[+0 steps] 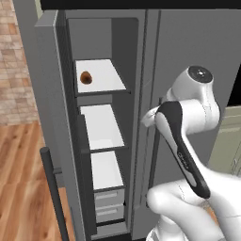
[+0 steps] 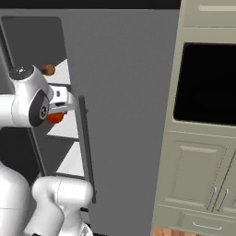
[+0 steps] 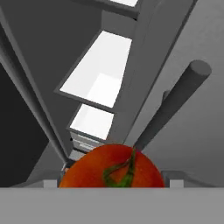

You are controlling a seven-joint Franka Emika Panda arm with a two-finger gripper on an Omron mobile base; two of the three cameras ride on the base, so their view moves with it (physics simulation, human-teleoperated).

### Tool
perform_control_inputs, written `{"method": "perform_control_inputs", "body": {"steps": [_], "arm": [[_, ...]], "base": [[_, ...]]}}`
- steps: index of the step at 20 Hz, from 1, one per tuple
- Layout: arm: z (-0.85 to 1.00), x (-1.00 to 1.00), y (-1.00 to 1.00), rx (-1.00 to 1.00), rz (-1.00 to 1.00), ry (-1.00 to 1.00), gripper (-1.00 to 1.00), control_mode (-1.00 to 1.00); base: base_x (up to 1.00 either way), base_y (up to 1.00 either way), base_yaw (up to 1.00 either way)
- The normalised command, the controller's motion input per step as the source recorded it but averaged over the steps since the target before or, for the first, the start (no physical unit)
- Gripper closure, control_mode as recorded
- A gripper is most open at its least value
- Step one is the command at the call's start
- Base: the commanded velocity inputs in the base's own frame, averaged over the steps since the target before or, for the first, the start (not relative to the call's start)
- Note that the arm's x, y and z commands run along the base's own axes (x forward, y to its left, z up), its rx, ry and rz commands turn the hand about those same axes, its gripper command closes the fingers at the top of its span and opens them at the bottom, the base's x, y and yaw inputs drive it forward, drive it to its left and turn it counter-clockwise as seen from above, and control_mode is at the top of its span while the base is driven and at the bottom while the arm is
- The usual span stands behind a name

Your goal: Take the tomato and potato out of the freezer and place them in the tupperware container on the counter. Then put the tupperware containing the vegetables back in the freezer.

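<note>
Your hand [image 3: 112,181] was clamped on the tomato [image 3: 112,168], its jaws standing wide around the fruit, which sat low in the hand view with the green stem facing the camera. In the right base view the tomato [image 2: 55,117] peeked out red beneath the wrist, just in front of the freezer [image 1: 117,42] opening, beside the dark bar handle [image 2: 86,147] of the shut door next to it. The potato [image 1: 85,77] lay alone on the top white shelf [image 1: 106,77], well apart from your hand. By my judgement the step in hand was carrying the tomato clear of the freezer toward the counter, so you did well to keep the grip steady and you needed to draw straight back, away from the shelves, before swinging. The bar handle stood near your wrist, and a sideways sweep made too early risked clipping it or the door edge and jarring the round fruit loose. A tomato is smooth and can roll between flat pads, so a slow, level retreat suited it best. The tupperware container lay outside these views, so its place had to be found before you lowered anything.
</note>
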Motion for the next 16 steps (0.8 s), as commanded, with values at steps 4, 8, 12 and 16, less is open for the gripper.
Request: {"method": "perform_control_inputs", "body": {"steps": [4, 8, 12, 16], "arm": [[-0.24, -0.08, -0.36, 0.0, -0.18, 0.32, 1.0, -1.0], [-0.22, 0.0, -0.33, 0.02, -0.2, 0.37, 1.0, -1.0], [-0.14, 0.0, -0.37, 0.05, -0.18, 0.43, 1.0, -1.0], [-0.11, -0.02, -0.14, 0.03, -0.12, 0.3, 1.0, 1.0]], "base": [[0.0, 0.0, 0.0], [0.0, 0.0, 0.0], [0.0, 0.0, 0.0], [-0.08, 0.0, -0.02]]}}
